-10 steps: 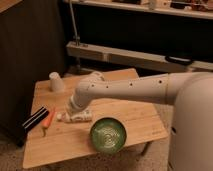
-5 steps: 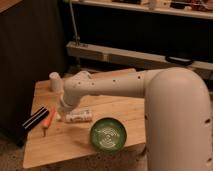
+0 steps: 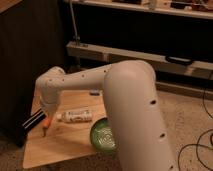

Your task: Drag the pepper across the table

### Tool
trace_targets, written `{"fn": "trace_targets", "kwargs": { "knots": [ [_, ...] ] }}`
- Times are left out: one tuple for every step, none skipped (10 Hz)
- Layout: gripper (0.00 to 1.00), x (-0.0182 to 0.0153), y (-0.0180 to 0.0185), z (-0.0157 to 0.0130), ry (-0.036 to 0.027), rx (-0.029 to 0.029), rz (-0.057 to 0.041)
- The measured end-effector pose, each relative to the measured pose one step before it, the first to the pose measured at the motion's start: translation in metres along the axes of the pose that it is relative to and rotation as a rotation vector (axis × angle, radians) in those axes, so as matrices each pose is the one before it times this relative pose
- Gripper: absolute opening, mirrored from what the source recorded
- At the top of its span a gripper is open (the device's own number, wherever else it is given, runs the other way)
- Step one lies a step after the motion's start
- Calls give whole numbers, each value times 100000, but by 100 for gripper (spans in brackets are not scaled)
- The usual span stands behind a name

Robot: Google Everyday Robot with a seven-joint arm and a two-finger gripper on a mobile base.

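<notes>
The pepper (image 3: 47,123) is a small orange tapered piece with a dark end, lying near the left edge of the light wooden table (image 3: 60,147). My gripper (image 3: 49,113) comes down from the white arm's wrist directly over the pepper's upper end, still well above it. The arm's large white forearm fills the middle of the view and hides the table's back part.
A white labelled bottle (image 3: 75,116) lies on its side just right of the pepper. A green bowl (image 3: 103,136) sits at the table's front right, partly behind the arm. A black striped object (image 3: 31,120) lies at the table's left edge. Dark shelving stands behind.
The arm has swung left and down, bringing the gripper from above the bottle to over the pepper. The forearm now covers more of the view. The pepper has barely moved.
</notes>
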Motion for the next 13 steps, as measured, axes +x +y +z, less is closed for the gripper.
{"fn": "trace_targets", "kwargs": {
  "knots": [
    [1,-268,24,638,716,282,299],
    [4,-93,-68,435,205,21,708],
    [14,-22,-329,785,78,267,883],
    [26,-213,-53,559,-103,269,356],
    [34,-191,64,262,20,213,50],
    [41,-183,75,261,-29,235,-42],
    [56,-363,171,708,-259,728,-8],
    [64,-237,151,305,-274,490,114],
    [72,-167,-23,432,-19,802,274],
    [79,-307,22,496,-232,1027,330],
    [80,-227,81,419,-50,670,175],
    [80,-271,-342,483,265,1026,1803],
    [80,-291,-38,750,431,1058,565]
  ]
}}
